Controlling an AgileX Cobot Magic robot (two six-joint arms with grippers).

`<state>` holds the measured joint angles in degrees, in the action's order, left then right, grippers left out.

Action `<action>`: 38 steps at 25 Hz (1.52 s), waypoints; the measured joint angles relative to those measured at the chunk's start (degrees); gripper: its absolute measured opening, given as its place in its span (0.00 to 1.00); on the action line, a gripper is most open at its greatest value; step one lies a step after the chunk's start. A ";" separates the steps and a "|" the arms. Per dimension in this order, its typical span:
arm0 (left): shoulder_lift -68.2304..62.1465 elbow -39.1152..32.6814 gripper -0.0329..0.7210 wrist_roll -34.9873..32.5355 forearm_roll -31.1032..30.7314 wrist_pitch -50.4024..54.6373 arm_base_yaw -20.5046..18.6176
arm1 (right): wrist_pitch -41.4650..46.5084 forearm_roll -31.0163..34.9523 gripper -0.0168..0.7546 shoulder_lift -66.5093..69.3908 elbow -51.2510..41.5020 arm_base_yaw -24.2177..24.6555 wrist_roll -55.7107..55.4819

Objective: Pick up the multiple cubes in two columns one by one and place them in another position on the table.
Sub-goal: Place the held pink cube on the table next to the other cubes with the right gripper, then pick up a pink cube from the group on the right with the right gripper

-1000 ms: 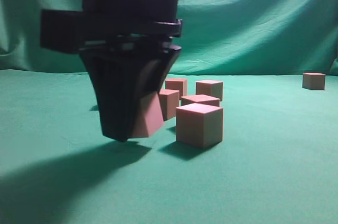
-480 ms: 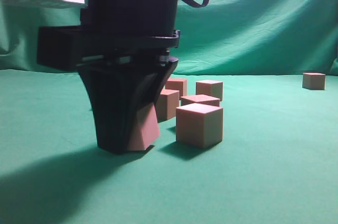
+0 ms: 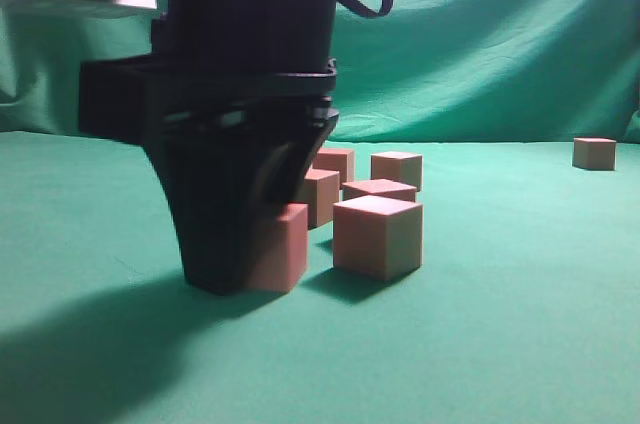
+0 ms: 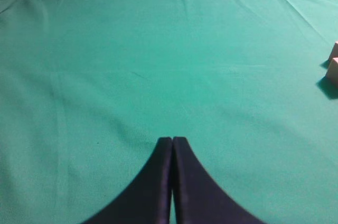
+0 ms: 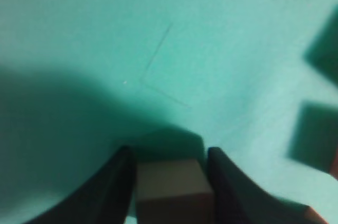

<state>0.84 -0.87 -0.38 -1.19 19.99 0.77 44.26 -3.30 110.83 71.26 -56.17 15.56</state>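
On the tabletop (image 3: 520, 324), one cube (image 3: 280, 246) is sitting between the jaws of the right gripper (image 3: 232, 244). Just to its right the nearest cube (image 3: 378, 236) is standing, four cubes (image 3: 365, 172) are lying behind, and a lone cube (image 3: 594, 152) is resting far right.

A creased green cloth backdrop (image 3: 480, 44) hangs draped behind the scene, falling in broad diagonal folds and meeting the cloth below along a soft horizontal line.
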 joint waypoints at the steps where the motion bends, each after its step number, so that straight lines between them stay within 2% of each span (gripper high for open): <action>1: 0.00 0.00 0.04 0.00 0.00 0.00 0.00 | -0.12 -0.09 0.56 0.00 0.00 0.00 0.13; 4: 0.00 0.00 0.04 0.00 0.00 0.00 0.00 | -0.36 -0.09 0.75 0.00 0.10 0.00 0.21; 6: 0.00 0.00 0.04 0.00 0.00 0.00 0.00 | -0.38 -0.09 0.84 -0.12 0.10 0.05 0.21; 9: 0.00 0.00 0.04 0.00 0.00 0.00 0.00 | 0.13 0.01 0.83 -0.84 -0.11 0.05 0.21; 10: 0.00 0.00 0.04 0.00 0.00 0.00 0.00 | 0.53 0.11 0.88 -1.76 -0.11 0.05 0.21; 11: 0.00 0.00 0.04 0.00 0.00 0.00 0.00 | 0.96 0.11 0.86 -3.10 -0.11 0.05 0.21; 20: 0.00 0.00 0.04 0.00 0.00 0.00 0.00 | 11.11 -0.16 0.86 -22.25 3.56 0.14 -5.26; 23: 0.00 0.00 0.04 0.00 0.00 0.00 0.00 | 13.67 -1.74 0.86 -29.14 4.05 2.09 -9.99; 27: 0.00 0.00 0.04 0.00 0.00 0.00 0.00 | 19.87 -3.65 0.86 -34.63 3.44 9.08 -11.81; 30: 0.00 0.00 0.04 0.00 0.00 0.00 0.00 | 20.32 -5.27 0.86 -35.89 1.18 16.46 -11.95; 38: 0.00 0.00 0.04 0.00 0.00 0.00 0.00 | 10.25 -6.28 0.86 -31.38 -2.27 35.10 -18.76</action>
<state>0.84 -0.87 -0.38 -1.19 19.99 0.77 54.51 -9.58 79.44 68.99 -21.07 -3.21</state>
